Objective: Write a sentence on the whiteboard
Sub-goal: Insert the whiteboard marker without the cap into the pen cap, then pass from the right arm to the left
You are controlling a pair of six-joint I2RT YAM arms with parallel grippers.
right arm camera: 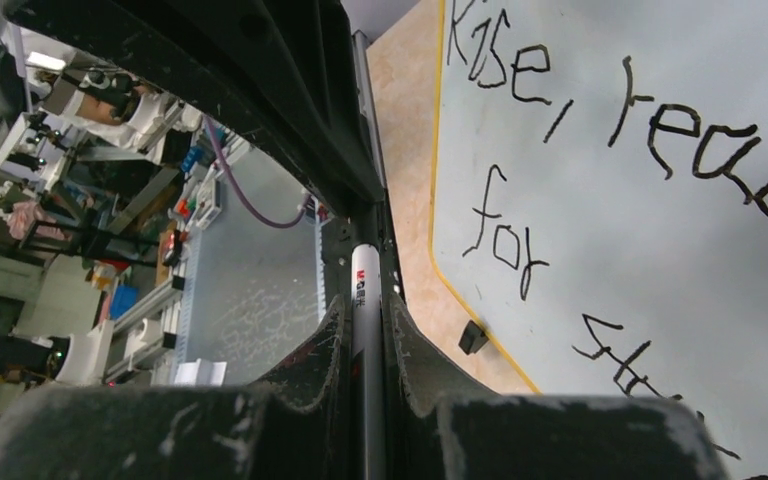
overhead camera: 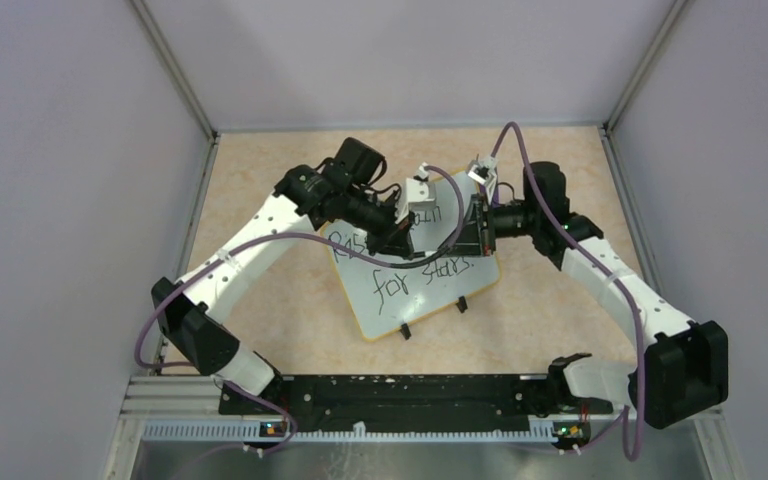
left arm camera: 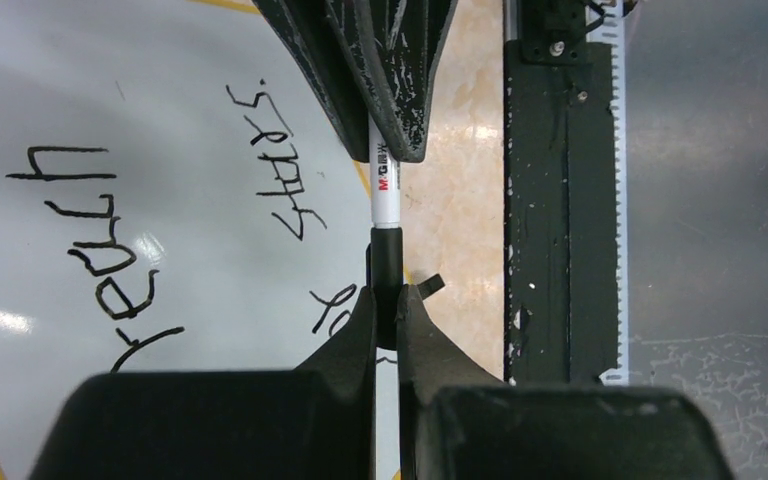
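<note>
The whiteboard [overhead camera: 380, 300] lies tilted on the tan table, its two black clip feet toward the arms. The sentence [overhead camera: 420, 273] is in black marker; the right wrist view shows "Rise, reach" over "for stars" [right arm camera: 505, 245]. Both grippers hold one marker pen above the board's middle. My left gripper [left arm camera: 387, 292] is shut on the pen's black end. My right gripper [right arm camera: 365, 310] is shut on its white barrel [right arm camera: 365, 285]. In the left wrist view the right gripper's fingers [left arm camera: 400, 80] clamp the barrel [left arm camera: 386, 195] from the opposite side. The whiteboard [left arm camera: 190, 100] lies below.
A black rail [overhead camera: 400, 392] with a white toothed strip runs along the table's near edge and shows in the left wrist view [left arm camera: 560, 200]. Grey walls enclose the table on three sides. One clip foot [right arm camera: 472, 337] sits on the board's orange rim.
</note>
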